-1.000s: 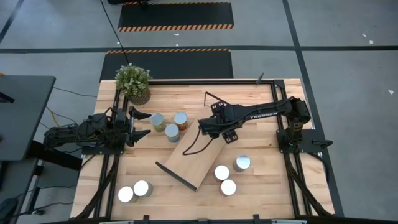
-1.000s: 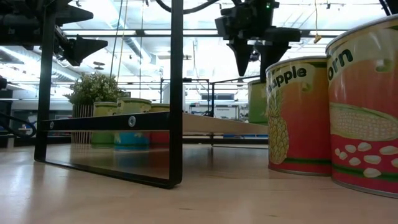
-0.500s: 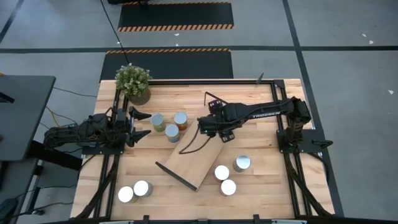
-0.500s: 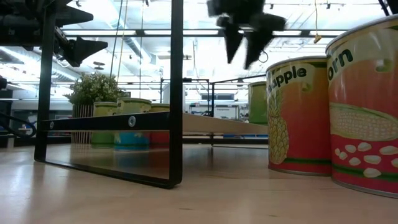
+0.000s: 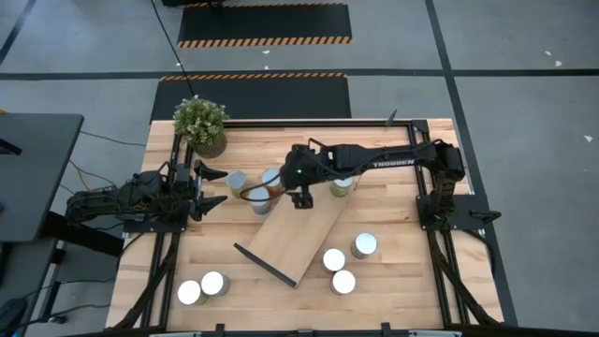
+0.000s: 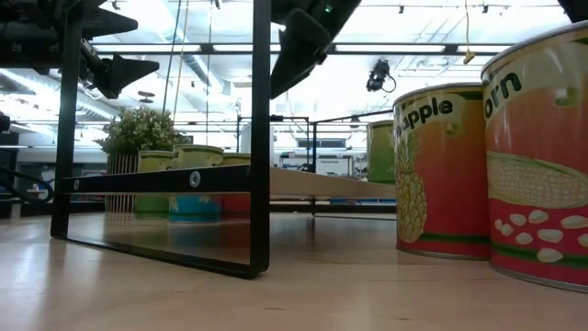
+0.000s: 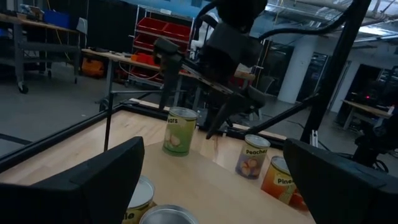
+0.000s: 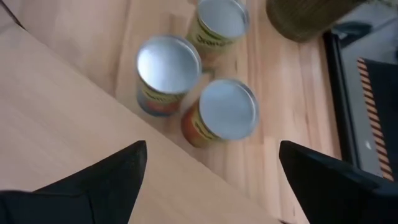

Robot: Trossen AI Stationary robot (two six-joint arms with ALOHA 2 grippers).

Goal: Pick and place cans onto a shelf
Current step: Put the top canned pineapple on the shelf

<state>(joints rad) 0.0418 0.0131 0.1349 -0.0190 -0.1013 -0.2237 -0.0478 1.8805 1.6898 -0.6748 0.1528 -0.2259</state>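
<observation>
Eight cans sit on the table (image 5: 393, 281) around the shelf (image 5: 292, 239), which lies tilted across the middle of the tabletop, its long axis running from about 1 o'clock to 7 o'clock in the high view. Three cans (image 5: 238, 183) cluster just off the shelf's upper end, at roughly 11 o'clock from the board's centre; one (image 5: 343, 186) stands at about 1 o'clock, partly under the right arm; three (image 5: 366, 246) are grouped at 4 o'clock; and two (image 5: 214, 284) stand together at 8 o'clock near the front edge. The can at 1 o'clock is on the board. The right gripper (image 5: 273, 186) is stretched over the cluster of three, and its wrist view looks straight down on their silver tops (image 8: 227, 111) with both dark fingers (image 8: 99, 174) spread wide and nothing between them. The left gripper (image 5: 213, 187) waits at 9 o'clock beside the same cluster, its fingers (image 7: 93, 177) also wide apart and empty. A potted plant (image 5: 200, 122) stands at the table's far left corner.
</observation>
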